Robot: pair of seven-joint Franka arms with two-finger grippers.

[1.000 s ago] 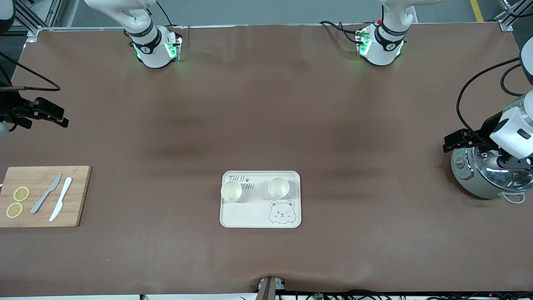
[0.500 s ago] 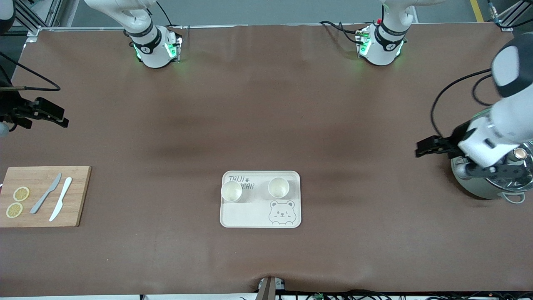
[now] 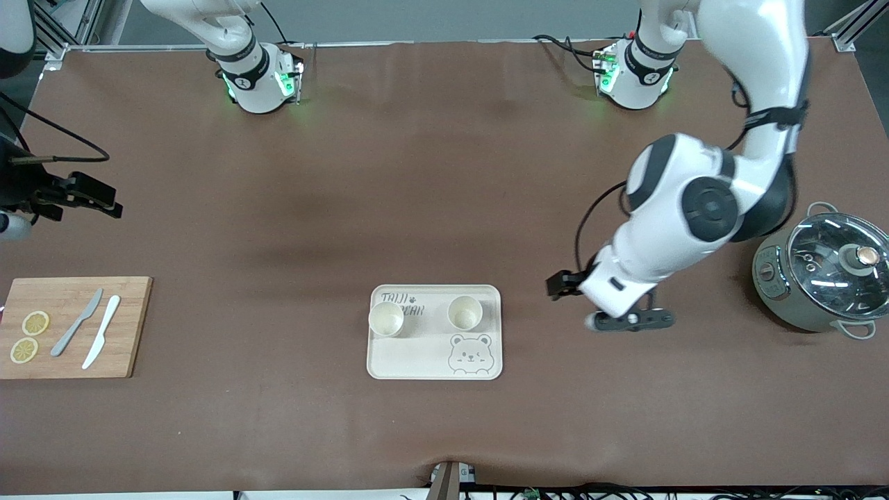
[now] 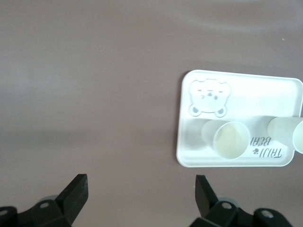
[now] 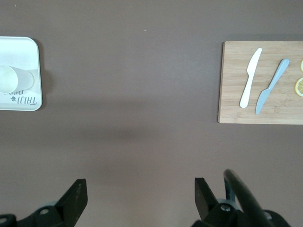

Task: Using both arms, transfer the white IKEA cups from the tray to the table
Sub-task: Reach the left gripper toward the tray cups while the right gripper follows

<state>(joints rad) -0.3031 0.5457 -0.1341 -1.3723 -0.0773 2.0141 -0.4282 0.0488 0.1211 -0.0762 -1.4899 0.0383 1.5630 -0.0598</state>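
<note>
Both white IKEA cups [image 3: 387,319] [image 3: 464,312] sit on the tray [image 3: 417,361], side by side on its half farther from the front camera. My left gripper [image 3: 561,285] has swung in from the pot [image 3: 826,281] to hover just beside the tray, jaws spread (approach begun, I think). The right gripper [image 3: 104,203] waits above bare table near the cutting board [image 3: 128,326], jaws spread.

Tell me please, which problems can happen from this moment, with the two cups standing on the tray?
1. The cups stand close together on the tray; the open left end effector, over the table beside the tray, might knock one while taking the other.
2. A cup near the tray's rim could tip when lifted.
3. The right end effector waits open above bare table near the cutting board; both arms reaching in could collide.
</note>
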